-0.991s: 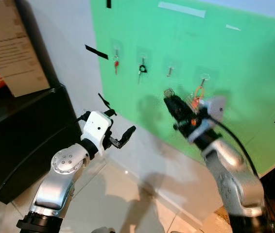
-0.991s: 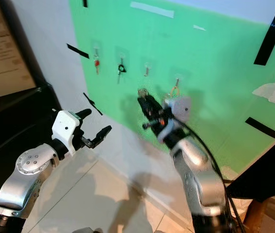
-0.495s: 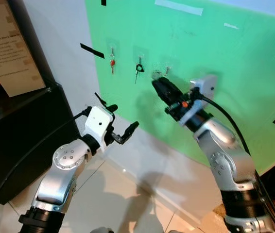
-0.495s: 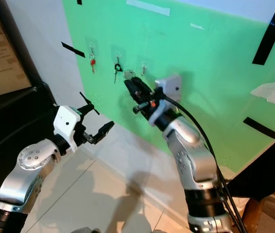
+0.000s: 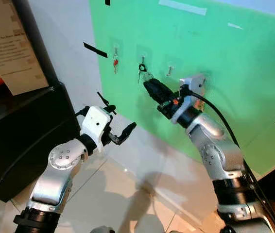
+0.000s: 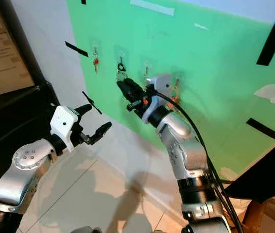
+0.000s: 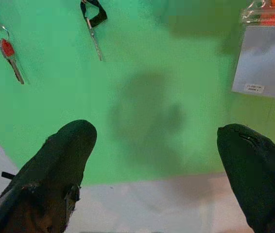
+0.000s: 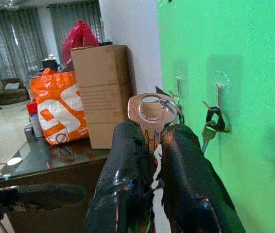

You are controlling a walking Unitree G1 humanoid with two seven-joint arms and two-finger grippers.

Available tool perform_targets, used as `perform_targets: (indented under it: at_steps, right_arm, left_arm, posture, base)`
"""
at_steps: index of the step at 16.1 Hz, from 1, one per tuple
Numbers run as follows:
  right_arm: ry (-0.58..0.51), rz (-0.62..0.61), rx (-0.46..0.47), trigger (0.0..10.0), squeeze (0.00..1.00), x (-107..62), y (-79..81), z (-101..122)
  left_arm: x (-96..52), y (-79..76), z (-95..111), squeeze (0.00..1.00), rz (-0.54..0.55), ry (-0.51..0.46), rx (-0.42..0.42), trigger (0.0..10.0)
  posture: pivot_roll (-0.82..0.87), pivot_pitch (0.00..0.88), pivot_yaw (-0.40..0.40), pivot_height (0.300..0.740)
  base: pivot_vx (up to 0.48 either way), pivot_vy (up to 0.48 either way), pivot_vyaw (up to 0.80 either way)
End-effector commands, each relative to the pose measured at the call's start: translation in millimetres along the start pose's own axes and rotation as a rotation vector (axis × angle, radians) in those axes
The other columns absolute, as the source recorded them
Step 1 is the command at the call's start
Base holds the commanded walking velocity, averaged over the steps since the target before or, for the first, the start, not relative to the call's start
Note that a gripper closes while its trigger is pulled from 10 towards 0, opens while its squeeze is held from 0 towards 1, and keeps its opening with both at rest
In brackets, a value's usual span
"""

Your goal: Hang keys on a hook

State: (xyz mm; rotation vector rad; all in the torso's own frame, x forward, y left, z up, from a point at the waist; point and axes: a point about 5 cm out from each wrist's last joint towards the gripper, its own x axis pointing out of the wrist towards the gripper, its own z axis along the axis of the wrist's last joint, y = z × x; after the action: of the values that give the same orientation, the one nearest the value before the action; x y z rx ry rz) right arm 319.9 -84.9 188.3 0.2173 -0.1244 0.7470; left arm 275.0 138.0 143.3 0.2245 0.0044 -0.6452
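Nearest the camera, the left gripper (image 5: 119, 134) hangs low in front of the white wall below the green board (image 5: 234, 73), its two black fingers (image 7: 62, 160) spread wide with nothing between them; it looks parked out of the way, leaving the work to the other arm. Farther in, the right gripper (image 5: 153, 88) reaches up to the board's left part, its fingers pinched tight on the silver key (image 8: 150, 112), whose rounded head and ring stick out past the fingertips, probably so the ring can be slipped over a hook. It sits just beside the hook holding the black-tagged key (image 5: 142, 68), with the red-tagged key (image 5: 115, 60) on the hook nearer the board's left edge. A bare-looking hook (image 5: 169, 71) lies just to the other side, the likely target. Beyond, an orange bag (image 8: 60, 114) and cardboard box (image 8: 103, 92) stand on the dark cabinet (image 5: 25, 131).
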Motion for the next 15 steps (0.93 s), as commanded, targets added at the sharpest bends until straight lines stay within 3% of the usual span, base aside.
perform_targets:
  at_steps: [1, 6, 9, 15]
  right_arm:
    - [-0.027, 0.007, 0.005, 10.0, 0.00, 5.0, -3.5, 4.4]
    - [-0.066, -0.063, 0.023, 10.0, 0.00, 13.9, -18.1, 6.1]
    - [-0.088, -0.131, 0.032, 10.0, 0.00, 6.9, -29.5, 6.2]
    - [-0.070, -0.166, 0.031, 10.0, 0.00, -2.4, -35.4, -1.1]
  left_arm:
    - [-2.9, 1.2, 3.9, 0.00, -0.014, -0.005, 0.006, 10.0]
    - [-7.0, 2.5, 5.4, 0.00, -0.036, 0.006, 0.011, 10.0]
    - [-5.0, -0.9, 8.4, 0.00, -0.082, -0.013, -0.004, 10.0]
    - [-2.6, -0.7, 16.7, 0.00, -0.107, -0.054, -0.075, 10.0]
  posture:
    - [0.01, 0.000, 0.033, 0.740]
    - [0.02, 0.000, 0.042, 0.740]
    - [0.01, 0.000, 0.051, 0.740]
    - [0.01, 0.000, 0.060, 0.740]
  base:
    - [0.000, 0.000, 0.00]
    - [0.000, 0.000, 0.00]
    - [0.000, 0.000, 0.00]
    - [0.000, 0.000, 0.00]
